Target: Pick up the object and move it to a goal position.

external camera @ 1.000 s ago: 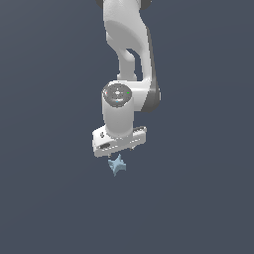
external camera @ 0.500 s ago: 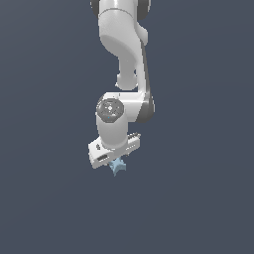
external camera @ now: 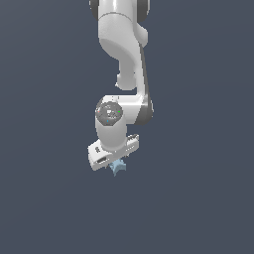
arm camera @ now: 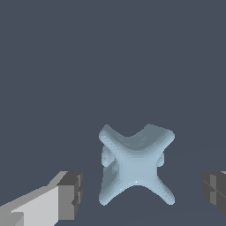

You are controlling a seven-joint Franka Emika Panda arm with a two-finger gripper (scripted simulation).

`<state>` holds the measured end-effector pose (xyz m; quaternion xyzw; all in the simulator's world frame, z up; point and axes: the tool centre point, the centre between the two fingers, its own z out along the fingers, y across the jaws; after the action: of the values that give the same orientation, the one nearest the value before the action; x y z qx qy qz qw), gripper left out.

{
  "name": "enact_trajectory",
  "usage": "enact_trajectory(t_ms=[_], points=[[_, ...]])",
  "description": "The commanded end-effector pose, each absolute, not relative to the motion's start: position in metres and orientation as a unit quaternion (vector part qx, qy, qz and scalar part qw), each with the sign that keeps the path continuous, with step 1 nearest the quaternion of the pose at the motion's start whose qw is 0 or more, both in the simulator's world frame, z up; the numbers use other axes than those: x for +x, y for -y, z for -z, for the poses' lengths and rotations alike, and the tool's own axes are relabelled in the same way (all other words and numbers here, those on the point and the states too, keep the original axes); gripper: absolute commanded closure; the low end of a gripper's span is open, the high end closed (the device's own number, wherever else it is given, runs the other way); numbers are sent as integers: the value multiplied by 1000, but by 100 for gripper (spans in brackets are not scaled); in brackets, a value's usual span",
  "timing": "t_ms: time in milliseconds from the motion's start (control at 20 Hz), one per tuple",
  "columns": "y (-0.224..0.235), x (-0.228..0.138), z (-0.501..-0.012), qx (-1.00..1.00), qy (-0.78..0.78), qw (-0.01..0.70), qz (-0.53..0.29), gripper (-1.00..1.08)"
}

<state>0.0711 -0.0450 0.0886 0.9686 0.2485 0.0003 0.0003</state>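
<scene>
arm: swung toward exterior view's left | hand (external camera: 117,159): now over object (external camera: 118,167)

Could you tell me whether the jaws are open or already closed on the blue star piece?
Open. In the wrist view the gripper has a dark pad on either side of the blue star piece, with clear gaps between.

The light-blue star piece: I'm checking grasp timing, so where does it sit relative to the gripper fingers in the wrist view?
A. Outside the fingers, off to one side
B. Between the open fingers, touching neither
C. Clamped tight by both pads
B: the star piece lies between the gripper fingers with gaps on both sides.
</scene>
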Motion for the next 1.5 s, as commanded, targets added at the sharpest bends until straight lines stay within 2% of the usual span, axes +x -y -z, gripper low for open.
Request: enact_trajectory(t_ms=[0,350,650,700,1450], points=[[45,71,-82,969,-249,0,0,-92],[45,70,-46,968,-250,0,0,-92],[45,71,-41,968,-251,0,0,-92],[45,71,-41,968,-251,0,0,108],[54,74,-47,968,-251,0,0,108]])
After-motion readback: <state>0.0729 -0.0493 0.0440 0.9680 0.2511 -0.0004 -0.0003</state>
